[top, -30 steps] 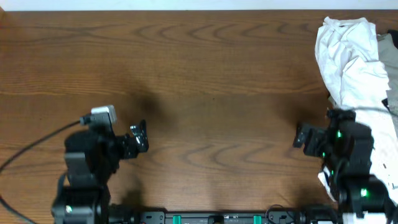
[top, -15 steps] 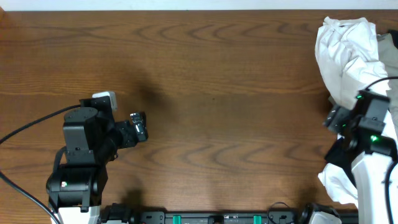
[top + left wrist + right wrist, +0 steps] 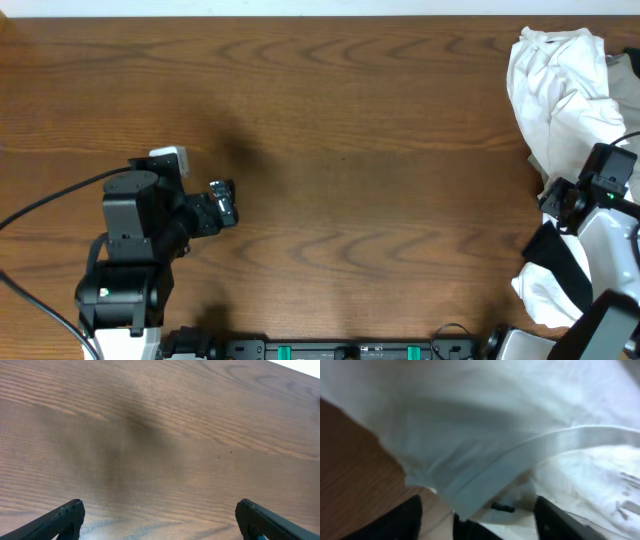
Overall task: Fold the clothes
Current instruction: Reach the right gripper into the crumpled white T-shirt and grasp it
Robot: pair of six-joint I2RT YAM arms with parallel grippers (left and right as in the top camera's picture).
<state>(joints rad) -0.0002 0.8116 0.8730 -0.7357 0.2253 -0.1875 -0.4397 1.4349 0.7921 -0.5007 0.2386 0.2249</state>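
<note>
The clothes, a crumpled white T-shirt [image 3: 558,90], lie bunched at the table's far right edge. My right gripper [image 3: 553,200] is pushed in at the pile's near edge. In the right wrist view the white T-shirt [image 3: 485,425] fills the picture, and a folded hem band [image 3: 520,460] runs down between the two dark fingers [image 3: 402,520]. Those jaws stand apart around the hem, not pressed on it. My left gripper [image 3: 224,200] hovers over bare wood at the left. In the left wrist view the left gripper [image 3: 160,520] is wide open and holds nothing.
A beige-grey garment [image 3: 626,80] shows behind the shirt at the right edge. A black cloth [image 3: 560,258] and more white fabric [image 3: 543,292] lie near the right arm's base. The wooden table [image 3: 350,150] stretches between the arms.
My right arm swung right and down into the white pile, and its jaws have narrowed around the hem. The left arm shifted slightly forward early on, then held still.
</note>
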